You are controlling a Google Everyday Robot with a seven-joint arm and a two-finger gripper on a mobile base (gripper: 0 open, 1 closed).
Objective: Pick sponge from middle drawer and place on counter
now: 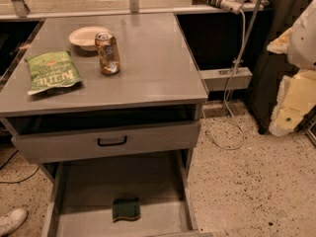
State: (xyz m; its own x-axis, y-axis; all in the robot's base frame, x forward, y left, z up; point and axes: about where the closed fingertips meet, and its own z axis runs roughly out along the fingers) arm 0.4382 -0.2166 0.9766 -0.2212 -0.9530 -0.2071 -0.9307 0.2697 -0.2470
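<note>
Speckled floor point(247, 181) surrounds the middle drawer point(98, 181) holding the sponge point(126, 209); claw point(295, 95) right, state unclear.

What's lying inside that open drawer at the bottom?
Just the sponge, green side up on the middle drawer floor near the front. The sponge isn't covered by the drawer above. The gripper is at the right edge.

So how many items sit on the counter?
3: chip bag front left, can beside it, bowl behind the can. None seem hidden. End effector hangs at the right edge.
</note>
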